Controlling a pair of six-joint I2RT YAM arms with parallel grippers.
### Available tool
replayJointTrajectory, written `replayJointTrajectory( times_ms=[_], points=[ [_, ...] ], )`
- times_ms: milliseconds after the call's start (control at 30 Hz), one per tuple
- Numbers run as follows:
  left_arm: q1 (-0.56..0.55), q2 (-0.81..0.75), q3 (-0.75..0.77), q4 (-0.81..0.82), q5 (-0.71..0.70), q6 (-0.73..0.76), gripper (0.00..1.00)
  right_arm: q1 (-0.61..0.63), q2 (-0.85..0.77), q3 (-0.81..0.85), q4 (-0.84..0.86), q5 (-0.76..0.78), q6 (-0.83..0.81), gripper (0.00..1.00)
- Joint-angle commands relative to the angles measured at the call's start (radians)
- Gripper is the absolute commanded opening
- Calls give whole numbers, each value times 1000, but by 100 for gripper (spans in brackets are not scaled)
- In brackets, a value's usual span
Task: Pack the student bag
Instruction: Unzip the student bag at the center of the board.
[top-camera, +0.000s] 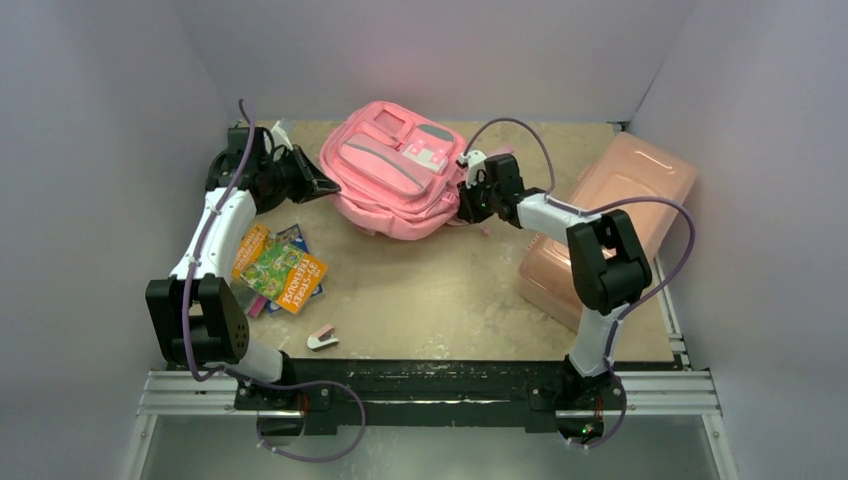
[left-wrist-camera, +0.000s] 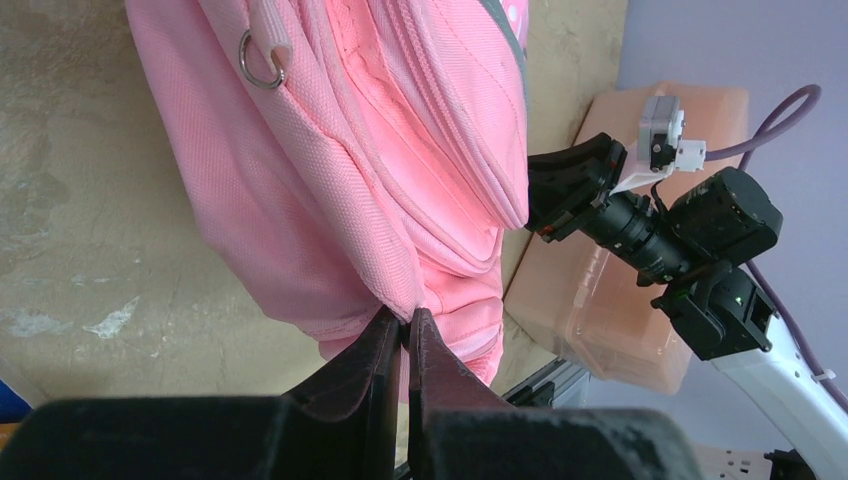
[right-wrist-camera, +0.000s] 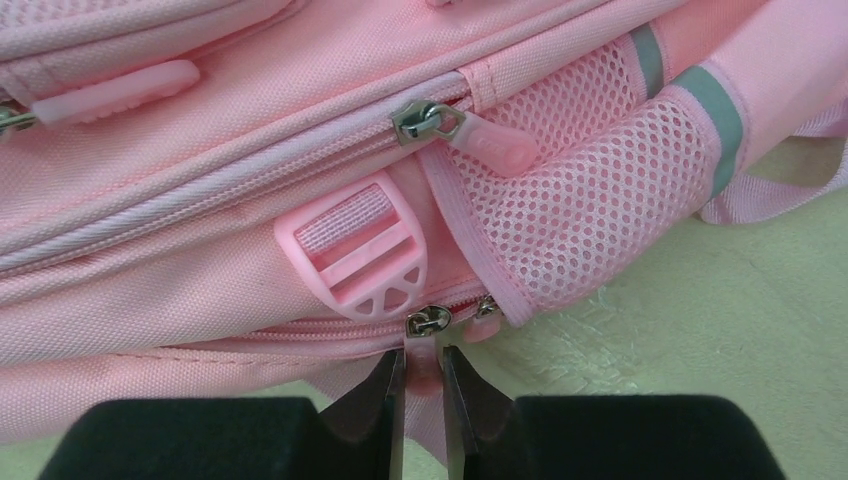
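The pink student bag (top-camera: 395, 170) lies at the back middle of the table, front pockets up. My left gripper (top-camera: 328, 186) is at its left side; in the left wrist view the gripper (left-wrist-camera: 407, 322) is shut on a fold of the bag's pink fabric (left-wrist-camera: 400, 295). My right gripper (top-camera: 464, 205) is at the bag's right side; in the right wrist view the gripper (right-wrist-camera: 423, 368) is shut on a pink zipper pull (right-wrist-camera: 424, 362) hanging from a metal slider (right-wrist-camera: 427, 322) below a pink strap buckle (right-wrist-camera: 355, 255).
A salmon-pink plastic box with a lid (top-camera: 610, 220) stands at the right. Colourful books (top-camera: 280, 268) lie at the front left, and a small white and pink object (top-camera: 322, 338) lies near the front edge.
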Motion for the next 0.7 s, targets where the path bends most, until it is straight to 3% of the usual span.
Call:
replayJointTrajectory(
  times_ms=[0,167,300,400,533,667],
  points=[
    [8,-18,19,84,63,-17,0,23,-71,-15,96,19,0,1],
    [7,-19,12,85,52,-23,0,59,-124,-34,64,50,41,0],
    [7,-27,-17,102,21,-46,0,126,-151,-5,-79,185,54,0],
    [7,-39,-49,132,0,-70,0,157,-177,32,-177,207,154,0],
    [6,-60,-77,146,-47,-88,0,188,-244,13,-181,42,314,0],
    [-6,-92,-131,198,-90,-129,0,240,-313,-53,28,-247,557,0]
  ],
)
